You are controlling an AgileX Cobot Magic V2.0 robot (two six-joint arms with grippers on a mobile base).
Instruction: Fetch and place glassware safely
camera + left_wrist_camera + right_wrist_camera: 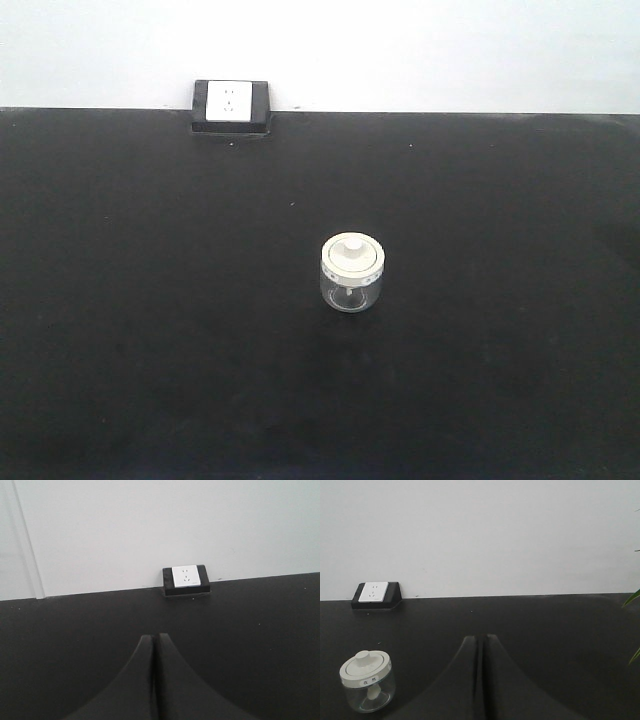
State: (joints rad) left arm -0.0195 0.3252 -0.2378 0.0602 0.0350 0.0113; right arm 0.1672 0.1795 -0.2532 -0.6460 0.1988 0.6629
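The glassware, a squat clear jar [352,274] with a cream-white knobbed lid, stands upright on the black table [150,300], a little right of centre. In the right wrist view the jar [367,681] sits at the lower left, well left of my right gripper [481,638], whose black fingers are shut with nothing between them. My left gripper [153,637] is also shut and empty above bare black table; the jar is out of that view. Neither gripper shows in the front view.
A white wall socket in a black housing [231,105] sits at the table's far edge against the pale wall. It also shows as the socket [186,580] and the socket [375,594] in the wrist views. Green plant leaves [632,600] poke in at the right.
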